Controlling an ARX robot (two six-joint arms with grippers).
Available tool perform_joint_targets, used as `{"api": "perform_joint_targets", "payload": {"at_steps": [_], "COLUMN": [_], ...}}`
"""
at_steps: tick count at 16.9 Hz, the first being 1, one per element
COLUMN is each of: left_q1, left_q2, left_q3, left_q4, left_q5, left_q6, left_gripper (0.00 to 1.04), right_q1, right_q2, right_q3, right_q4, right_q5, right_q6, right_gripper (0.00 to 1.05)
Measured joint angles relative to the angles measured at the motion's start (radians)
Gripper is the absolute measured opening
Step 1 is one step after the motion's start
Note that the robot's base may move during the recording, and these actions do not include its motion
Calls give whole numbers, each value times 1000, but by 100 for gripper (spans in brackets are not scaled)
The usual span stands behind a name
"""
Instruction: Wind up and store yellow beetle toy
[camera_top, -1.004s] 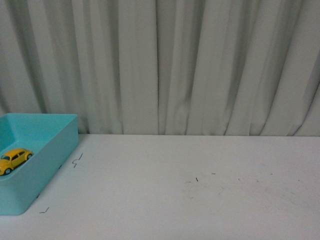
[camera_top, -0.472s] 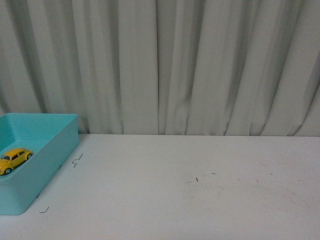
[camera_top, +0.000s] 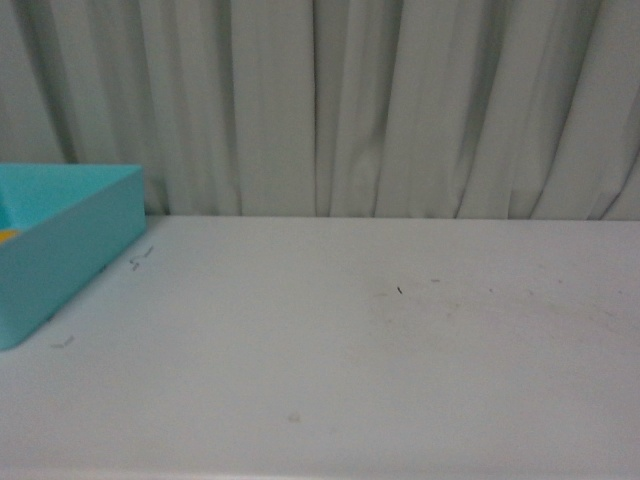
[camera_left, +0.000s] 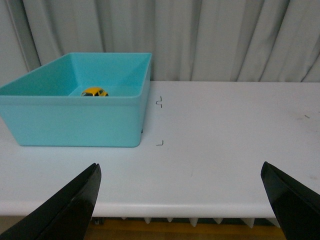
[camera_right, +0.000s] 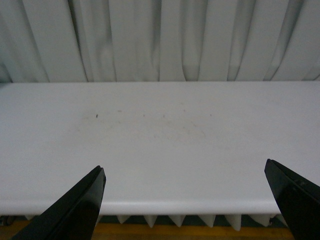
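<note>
The small glossy yellow beetle toy car (camera_left: 94, 92) sits on the floor of the open turquoise plastic bin (camera_left: 75, 120), partly hidden by the bin's near rim, as I read it from the left wrist camera; it looks side-on to that camera, its long axis running roughly across the view, though it is too small to say which end is the front. In the front view only a sliver of yellow (camera_top: 6, 236) shows over the bin's rim at the far left of the frame. The bin stands on the white desk (camera_left: 225, 130), near the pale pleated curtain (camera_left: 200, 35) behind it, with small black corner marks (camera_left: 160, 102) on the desk just beside its right wall. My left tool (camera_left: 182, 200) hangs off the desk's near edge with its two black fingers (camera_left: 75, 205) spread wide and nothing between them; the car lies ahead of it and off to its left side, inside the bin. My right tool (camera_right: 190, 200) is likewise spread wide and empty, facing a bare stretch of desk with faint scuffs, the bin out of its sight. I judge the left arm clearly the nearer, and with the car already in the bin, little of the task seems left.
</note>
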Motion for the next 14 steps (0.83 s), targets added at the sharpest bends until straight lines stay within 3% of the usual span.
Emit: {"api": "perform_joint_targets", "payload": {"at_steps": [14], "left_q1": [0], "left_q2": [0], "left_q3": [0], "left_q4": [0], "left_q5": [2], "left_q6": [0], "left_gripper": [98], "right_q1": [0], "right_q2": [0], "right_q3": [0], "right_q4": [-1], "right_q5": [0], "right_q6": [0], "right_gripper": [98]}}
